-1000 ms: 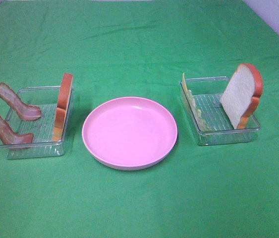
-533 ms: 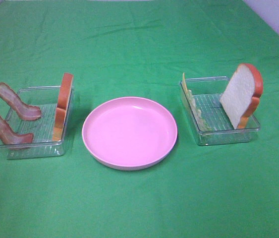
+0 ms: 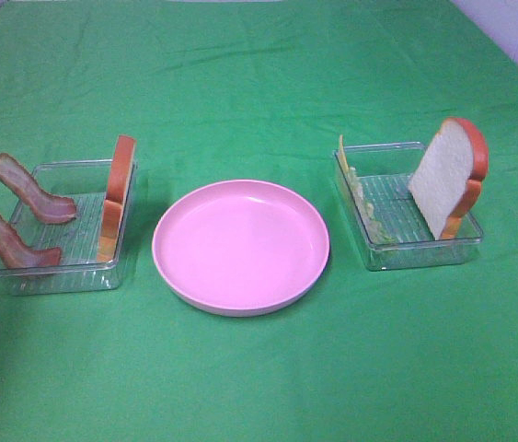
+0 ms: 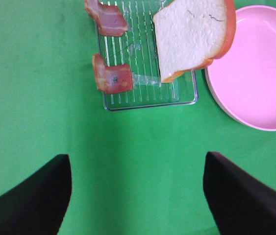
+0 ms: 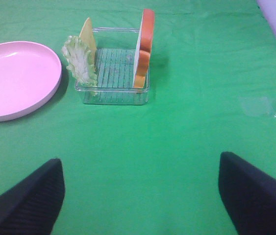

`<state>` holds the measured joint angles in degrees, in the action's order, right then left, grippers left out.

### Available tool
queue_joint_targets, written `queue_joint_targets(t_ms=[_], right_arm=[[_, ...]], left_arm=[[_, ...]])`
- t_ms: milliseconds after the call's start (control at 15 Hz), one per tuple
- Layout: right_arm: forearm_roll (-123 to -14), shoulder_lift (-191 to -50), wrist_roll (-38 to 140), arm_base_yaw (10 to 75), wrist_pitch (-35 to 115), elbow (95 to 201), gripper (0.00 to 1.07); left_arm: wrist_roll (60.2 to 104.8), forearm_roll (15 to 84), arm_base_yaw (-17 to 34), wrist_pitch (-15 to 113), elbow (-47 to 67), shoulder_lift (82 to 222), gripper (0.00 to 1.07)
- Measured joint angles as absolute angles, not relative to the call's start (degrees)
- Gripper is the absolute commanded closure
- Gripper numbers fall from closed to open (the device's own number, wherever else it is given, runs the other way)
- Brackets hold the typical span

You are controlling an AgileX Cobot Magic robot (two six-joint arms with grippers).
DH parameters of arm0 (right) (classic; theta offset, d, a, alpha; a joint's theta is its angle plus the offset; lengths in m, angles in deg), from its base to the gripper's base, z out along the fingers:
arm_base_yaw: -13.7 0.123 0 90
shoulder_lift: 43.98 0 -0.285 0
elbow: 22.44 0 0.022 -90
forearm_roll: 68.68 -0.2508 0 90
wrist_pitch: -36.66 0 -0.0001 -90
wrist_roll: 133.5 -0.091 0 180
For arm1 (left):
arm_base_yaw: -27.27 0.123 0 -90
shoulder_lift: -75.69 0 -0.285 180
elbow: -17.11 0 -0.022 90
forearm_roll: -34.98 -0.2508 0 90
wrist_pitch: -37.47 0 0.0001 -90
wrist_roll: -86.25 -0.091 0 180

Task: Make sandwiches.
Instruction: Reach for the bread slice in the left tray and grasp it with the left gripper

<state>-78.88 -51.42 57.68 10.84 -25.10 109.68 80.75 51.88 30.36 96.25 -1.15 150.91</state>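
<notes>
Left gripper and right gripper: jaws wide open, empty. White toy bread slices with orange-brown crust lean on edge, one in each clear plastic rectangular tray; nothing stacked on the round pink plate. Risk: an off-centre pinch could topple a slice or drag its light tray

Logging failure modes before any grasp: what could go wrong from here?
Left bread and right bread stand on edge, only leaning; a grasp may topple them.
Lettuce and cheese stand close together; one pinch may catch both.
Bacon leans on the left tray's rim and could be knocked out.
</notes>
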Motion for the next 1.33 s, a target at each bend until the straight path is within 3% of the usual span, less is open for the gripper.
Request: queue_joint_targets(t_ms=[267,467,600,867,1067,1333], right_arm=[[-78.9,-51.4,57.7,10.8,-25.1,109.7,0.27],[-78.9,-51.4,57.7,10.8,-25.1,109.7,0.27],[-78.9,-51.4,57.7,10.8,-25.1,109.7,0.27],[-78.9,-51.4,57.7,10.8,-25.1,109.7,0.27],[-78.9,-51.4,57.7,10.8,-25.1,109.7,0.27],[-78.9,-51.4,57.7,10.8,-25.1,109.7,0.27]], left_arm=[[82.2,50.6,23.7,96.8,8.1,162.8,0.35],[87.8,45.6,16.0,97.3,14.5,170.3,0.33],[92.8,40.2,11.1,99.1,17.8,174.8,0.27],[99.0,35.0,3.7,100.3,22.2,183.0,0.27],[102.5,30.5,0.3,100.3,26.2,189.9,0.27],[104.1,28.2,0.2,99.5,33.0,197.8,0.27]])
